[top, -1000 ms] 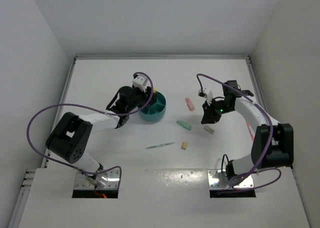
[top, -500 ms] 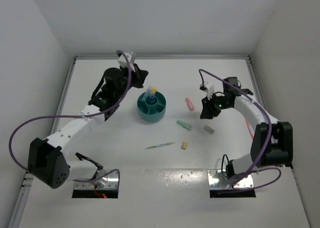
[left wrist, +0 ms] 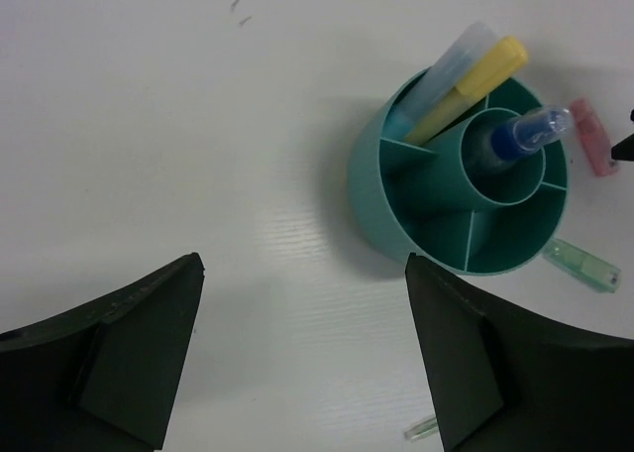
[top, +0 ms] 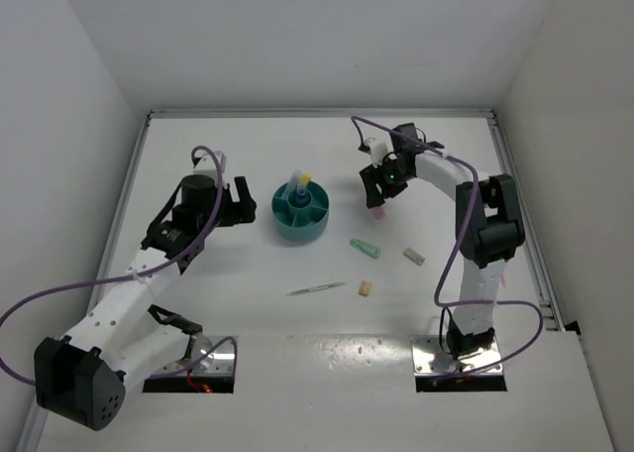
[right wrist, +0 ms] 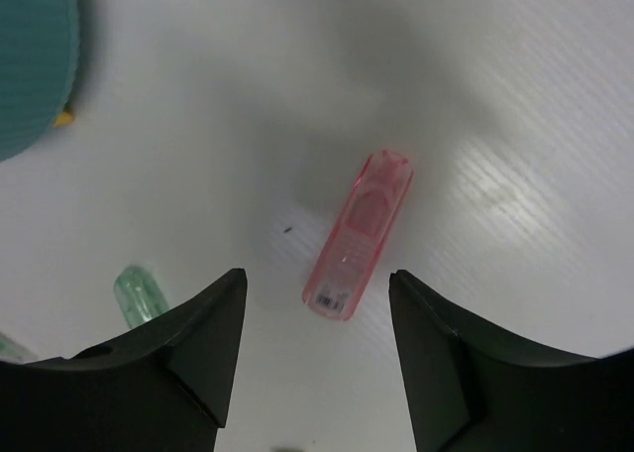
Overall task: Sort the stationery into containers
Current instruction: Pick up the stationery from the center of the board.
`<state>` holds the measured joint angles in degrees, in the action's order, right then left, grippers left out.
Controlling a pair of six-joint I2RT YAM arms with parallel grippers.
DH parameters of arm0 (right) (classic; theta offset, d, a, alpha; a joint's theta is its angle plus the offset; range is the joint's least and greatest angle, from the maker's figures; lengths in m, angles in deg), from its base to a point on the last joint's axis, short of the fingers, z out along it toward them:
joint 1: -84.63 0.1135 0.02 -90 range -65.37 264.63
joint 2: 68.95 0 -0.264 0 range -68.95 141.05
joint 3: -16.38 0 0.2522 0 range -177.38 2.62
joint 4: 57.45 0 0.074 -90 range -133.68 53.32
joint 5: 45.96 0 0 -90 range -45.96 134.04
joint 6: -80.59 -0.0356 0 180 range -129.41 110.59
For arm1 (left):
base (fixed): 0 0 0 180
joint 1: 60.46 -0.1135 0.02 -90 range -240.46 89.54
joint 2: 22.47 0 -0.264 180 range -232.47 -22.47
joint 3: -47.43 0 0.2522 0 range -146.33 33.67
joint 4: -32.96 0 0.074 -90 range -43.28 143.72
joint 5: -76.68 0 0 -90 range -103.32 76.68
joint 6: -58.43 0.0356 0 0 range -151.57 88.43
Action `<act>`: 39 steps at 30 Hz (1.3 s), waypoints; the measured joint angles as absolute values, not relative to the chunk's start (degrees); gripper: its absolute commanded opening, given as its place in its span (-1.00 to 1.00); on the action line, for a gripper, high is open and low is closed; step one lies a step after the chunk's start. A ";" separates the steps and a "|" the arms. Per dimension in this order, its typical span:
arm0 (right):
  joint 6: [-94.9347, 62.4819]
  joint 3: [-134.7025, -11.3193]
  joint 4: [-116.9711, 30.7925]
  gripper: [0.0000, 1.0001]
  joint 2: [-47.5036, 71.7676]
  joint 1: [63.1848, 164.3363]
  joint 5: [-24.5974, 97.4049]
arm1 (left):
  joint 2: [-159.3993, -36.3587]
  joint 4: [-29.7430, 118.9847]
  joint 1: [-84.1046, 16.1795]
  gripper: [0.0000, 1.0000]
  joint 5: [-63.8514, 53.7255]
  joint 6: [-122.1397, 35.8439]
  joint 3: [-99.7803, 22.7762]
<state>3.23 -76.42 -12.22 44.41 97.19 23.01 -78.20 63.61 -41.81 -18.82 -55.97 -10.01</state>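
White bench (top: 327, 155), grey walls | right claw (right wrist: 316, 274) spread above pink stick (right wrist: 359, 236), which lies right of teal organiser (left wrist: 396, 224) | left claw (left wrist: 305, 262) spread, empty, left of organiser | risk: stick sits skewed and off-centre, so closing may nudge one end and spin it away.

I saw the organiser (top: 300, 236) on the surface (top: 248, 283), a tube (left wrist: 515, 140) in its central well and two sticks (left wrist: 475, 75) in an outer compartment. To its right lay three more sticks (top: 366, 246), with a pen (top: 317, 289) and a block (top: 365, 289) nearer me.
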 measured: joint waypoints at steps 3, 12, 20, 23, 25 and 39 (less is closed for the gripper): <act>1.90 -78.65 -13.21 0.21 46.42 98.59 27.12 | -77.13 63.74 -42.97 0.78 -18.95 -55.60 -8.99; 0.61 -79.59 -16.02 0.15 49.37 100.64 36.86 | -77.10 62.54 -43.47 0.78 -17.73 -54.66 -8.99; 0.37 -79.90 -16.59 -0.02 52.04 101.50 38.33 | -77.10 62.52 -43.49 0.78 -16.99 -54.51 -8.99; 0.06 -80.31 -16.20 -0.43 52.37 101.71 38.07 | -77.10 62.52 -43.49 0.78 -16.90 -54.51 -8.99; -0.16 -80.73 -16.02 -0.58 52.59 101.85 38.11 | -77.10 62.52 -43.49 0.78 -16.61 -54.51 -8.96; 3.71 -80.99 -13.75 -1.00 47.67 100.95 21.37 | -77.10 62.49 -43.58 0.78 -15.94 -54.24 -8.96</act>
